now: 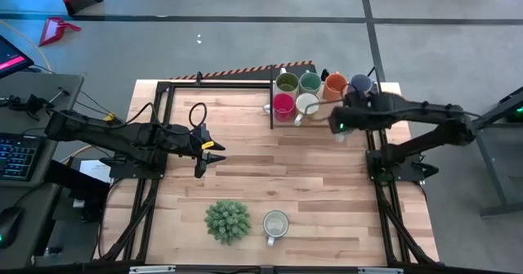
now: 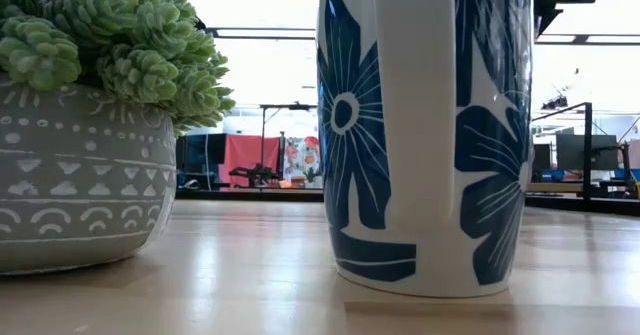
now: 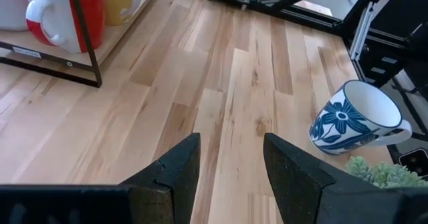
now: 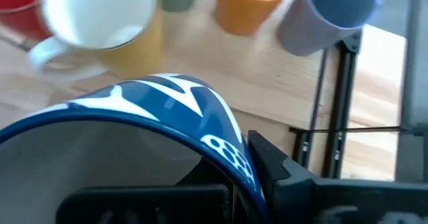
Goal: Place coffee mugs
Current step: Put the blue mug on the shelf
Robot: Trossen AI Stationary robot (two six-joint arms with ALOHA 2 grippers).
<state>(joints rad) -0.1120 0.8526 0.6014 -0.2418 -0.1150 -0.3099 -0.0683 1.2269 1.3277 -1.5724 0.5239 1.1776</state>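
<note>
One blue-rimmed mug [image 4: 134,137] clamped at the rim in right gripper [image 1: 341,125], hovering just at 5 o'clock of the rack [image 1: 272,102] holding six glazed mugs [image 1: 310,94]. Best lowered level into a free slot, released only once seated. Another floral mug [image 1: 275,223] stood at 6 o'clock beside spiky plant [image 1: 227,221]. Left gripper [image 1: 211,151] at 9 o'clock, fingers apart, empty. Smooth wood table [image 1: 245,184].

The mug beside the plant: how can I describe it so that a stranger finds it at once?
Start at the near edge of the wooden table, where a spiky green potted plant stands. Directly beside it, apart from the cluster of mugs at the far edge, stands one upright mug. It alone is white with large blue flowers; the clustered ones look plain-coloured.
</note>
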